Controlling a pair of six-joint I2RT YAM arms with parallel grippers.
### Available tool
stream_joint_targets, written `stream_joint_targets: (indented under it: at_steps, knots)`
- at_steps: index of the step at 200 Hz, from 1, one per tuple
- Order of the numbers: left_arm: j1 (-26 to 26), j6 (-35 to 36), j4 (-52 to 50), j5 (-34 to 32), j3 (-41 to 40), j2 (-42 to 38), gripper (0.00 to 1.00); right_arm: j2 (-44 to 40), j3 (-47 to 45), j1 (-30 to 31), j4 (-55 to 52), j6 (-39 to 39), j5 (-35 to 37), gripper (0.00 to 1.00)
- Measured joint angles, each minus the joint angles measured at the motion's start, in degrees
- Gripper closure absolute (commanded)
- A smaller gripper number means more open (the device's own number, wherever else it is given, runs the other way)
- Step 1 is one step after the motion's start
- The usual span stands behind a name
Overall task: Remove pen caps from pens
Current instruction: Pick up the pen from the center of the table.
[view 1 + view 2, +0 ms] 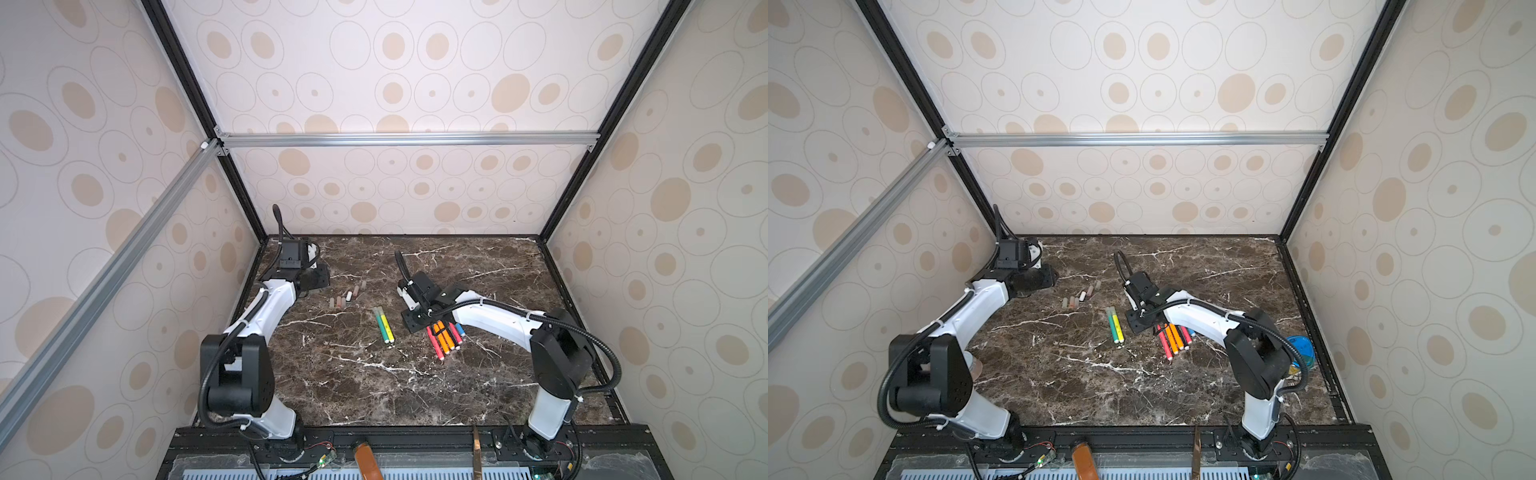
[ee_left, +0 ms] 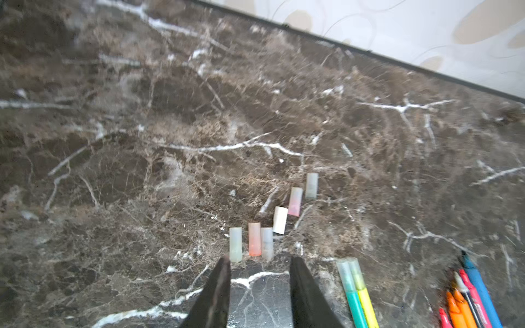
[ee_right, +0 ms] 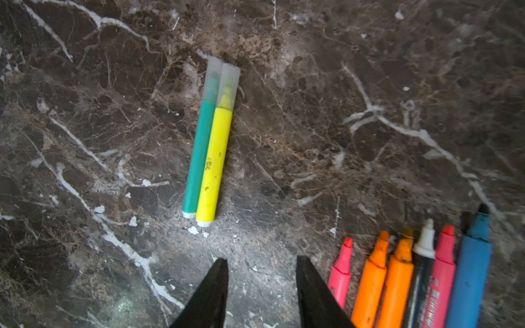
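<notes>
Pens [image 1: 384, 326] lie well off table [image 1: 415, 386] edges; left pincer [image 2: 260, 259], right pincer [image 3: 262, 259] gape empty.

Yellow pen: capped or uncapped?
Capped. On the yellow pen, a translucent cap covers the tip, visible through it in the right wrist view.

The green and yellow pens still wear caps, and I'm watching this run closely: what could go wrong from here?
The green pen and yellow pen lie touching side by side, so the open right gripper might pinch both or nudge one away.
Their translucent caps also touch, so a pull could catch the wrong one.
The uncapped pens lie close beside that gripper; a swing might scatter them.
</notes>
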Motion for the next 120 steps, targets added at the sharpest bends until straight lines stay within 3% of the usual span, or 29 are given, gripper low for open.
stream_joint_targets:
  at_steps: [29, 60, 120]
  knots:
    - [0.0, -2.3, 6.5, 4.1, -7.6, -11.0, 0.31, 5.0, 3.4, 1.4, -0.5, 1.1, -1.1, 0.55]
    - [0.0, -5.8, 12.4, 7.2, -13.5, -15.9, 0.01, 9.8, 7.8, 2.1, -1.4, 2.4, -1.3, 0.55]
    - [0.0, -9.5, 17.9, 10.5, -19.6, -16.1, 0.00, 16.3, 14.7, 2.2, -3.4, 3.8, -1.1, 0.56]
